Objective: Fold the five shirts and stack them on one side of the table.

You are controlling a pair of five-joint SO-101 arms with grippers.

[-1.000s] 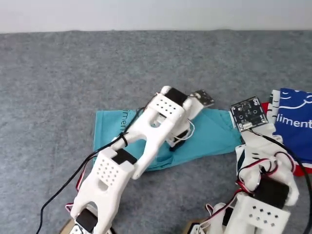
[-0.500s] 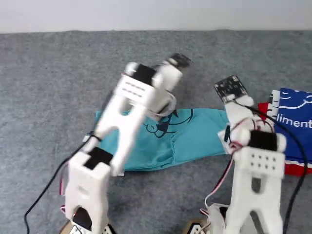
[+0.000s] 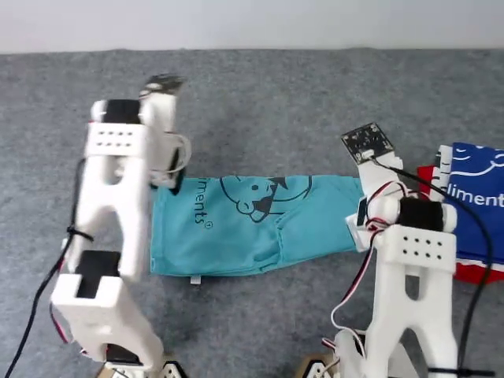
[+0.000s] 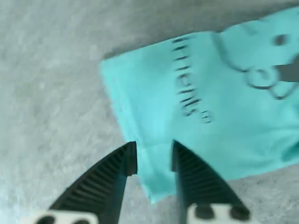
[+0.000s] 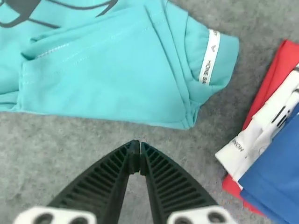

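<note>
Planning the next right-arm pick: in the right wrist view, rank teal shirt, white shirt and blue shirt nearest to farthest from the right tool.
From the right tool:
1. teal shirt, just ahead of the tips.
2. white shirt, at the near edge of the stack off to the side.
3. blue shirt, lying over that stack, further out.

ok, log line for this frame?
left hand open over teal shirt edge | right hand shut over table beside shirt | folded stack by right arm
</note>
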